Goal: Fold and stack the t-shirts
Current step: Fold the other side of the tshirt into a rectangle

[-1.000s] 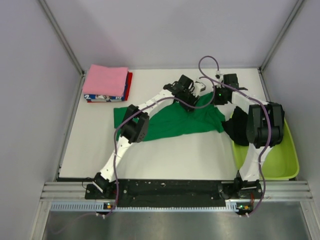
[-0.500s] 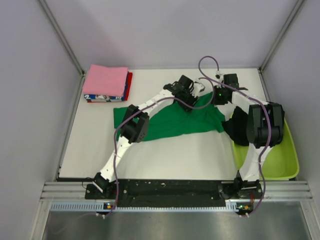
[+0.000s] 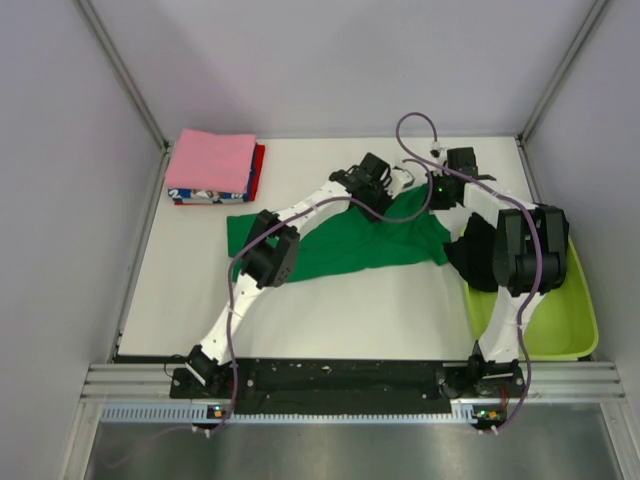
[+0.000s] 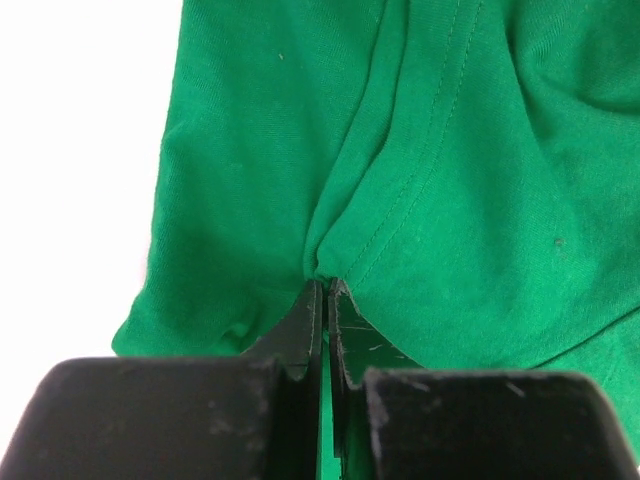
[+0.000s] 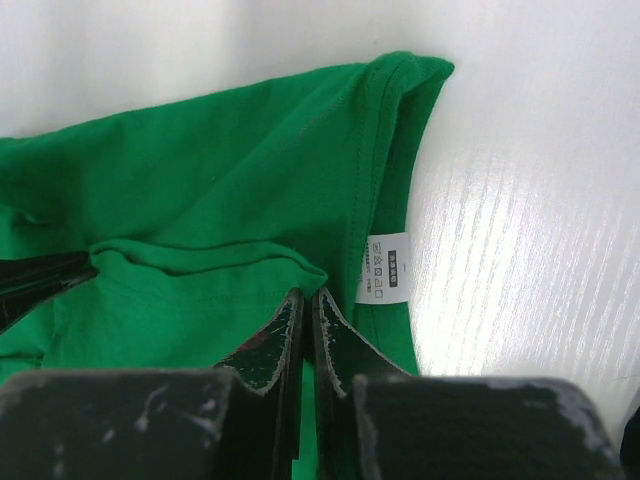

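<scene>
Tabletop from above, w/ both arms reaching toward the far side. I see a plain bright green cloth t-shirt (image 3: 345, 250) lying rumpled across the middle of the white table (image 3: 300, 310), its far right part bunched up under the two grippers.

Left gripper (image 4: 325, 287): on my left wrist cam the jaws are clenched on a pinch of green fabric beside a stitched seam, and the cloth puckers into the tips.

Right gripper (image 5: 305, 297): jaws pressed together on a fold of the same tee at the neckline hem. A small white care label (image 5: 388, 267) sits just right of the tips, and the collar edge runs away toward bare table.

Overhead, the grippers are near each other at the shirt's far edge, left one on the left.

Far left corner holds a stack of folded tees: pink tee (image 3: 210, 160) on top, red tee (image 3: 261, 170) showing at the right edge below it, blue-white printed tee (image 3: 195, 198) at the bottom front.

On the right, a black tee (image 3: 468, 258) drapes over the rim of a lime-green plastic tub (image 3: 570, 315), partly hidden by the right arm. It's just beside the green shirt's right end.
</scene>
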